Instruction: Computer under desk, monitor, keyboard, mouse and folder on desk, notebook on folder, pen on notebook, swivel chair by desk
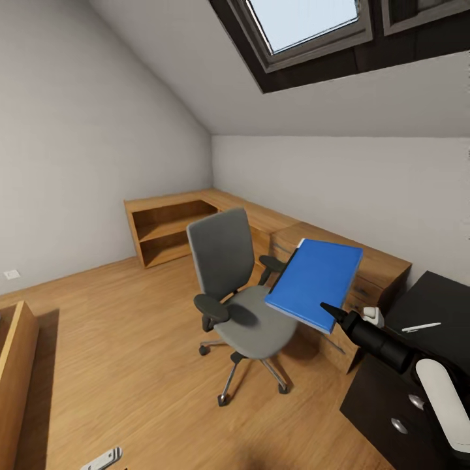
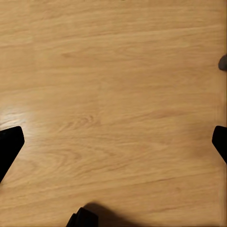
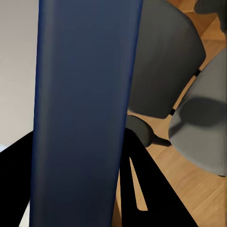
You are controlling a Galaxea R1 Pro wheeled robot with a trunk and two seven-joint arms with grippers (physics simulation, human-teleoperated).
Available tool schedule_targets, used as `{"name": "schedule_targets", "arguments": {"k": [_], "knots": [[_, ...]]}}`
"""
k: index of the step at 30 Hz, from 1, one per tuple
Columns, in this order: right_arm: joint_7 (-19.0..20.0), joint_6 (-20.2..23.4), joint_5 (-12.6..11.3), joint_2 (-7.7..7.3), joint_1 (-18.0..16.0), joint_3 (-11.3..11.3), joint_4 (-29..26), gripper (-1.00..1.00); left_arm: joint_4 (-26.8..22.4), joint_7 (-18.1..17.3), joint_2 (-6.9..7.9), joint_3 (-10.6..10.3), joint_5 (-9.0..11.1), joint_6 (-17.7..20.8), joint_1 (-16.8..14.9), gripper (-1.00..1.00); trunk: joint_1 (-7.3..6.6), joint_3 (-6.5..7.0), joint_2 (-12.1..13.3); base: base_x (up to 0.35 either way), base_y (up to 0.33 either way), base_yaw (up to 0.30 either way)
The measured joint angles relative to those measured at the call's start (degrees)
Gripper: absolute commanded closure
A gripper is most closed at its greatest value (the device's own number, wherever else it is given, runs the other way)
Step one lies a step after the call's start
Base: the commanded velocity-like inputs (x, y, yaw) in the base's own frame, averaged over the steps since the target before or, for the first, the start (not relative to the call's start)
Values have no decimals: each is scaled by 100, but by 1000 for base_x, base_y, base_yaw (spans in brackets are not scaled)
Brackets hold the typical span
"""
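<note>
Right gripper (image 1: 328, 309) is clamped on the lower edge of the folder (image 1: 316, 281), holding it up in the air, tilted, above the right side of the swivel chair (image 1: 236, 300) seat, clear of the seat. In the right wrist view the folder (image 3: 82, 113) runs as a dark blue slab between the black fingers (image 3: 142, 184), with the swivel chair (image 3: 175, 71) back, seat and one armrest behind it.

Swivel chair stands on the wood floor (image 1: 130, 339), facing roughly toward the camera, just in front of a light wooden unit (image 1: 378, 267) along the far wall; low wooden shelving (image 1: 166, 228) sits in the corner.

Desk (image 1: 444, 294), glossy black, is at the right edge of the head view, with black drawer fronts and round knobs below. Pen (image 1: 421, 327) lies on the desktop. A small white thing (image 1: 373, 316) sits at the desk's near-left edge, behind the right arm; can't tell what it is.

A silver-grey piece of the left arm is at the bottom edge of the head view, partly cut off.

Left gripper (image 2: 113, 156) points down at bare wood floor (image 2: 113, 94); finger tips (image 2: 9, 144) sit far apart at the frame edges, spread wide, nothing between them.

Skylight (image 1: 303, 19) in the sloped ceiling.
</note>
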Motion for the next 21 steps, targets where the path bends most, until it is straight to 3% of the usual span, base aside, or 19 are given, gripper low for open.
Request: {"name": "schedule_targets", "arguments": {"k": [21], "knots": [[1,0,0,1,-1,-35,2,100,0,0,0,1,0,-2,1,-100,-461,377,842,0,0,-8]]}}
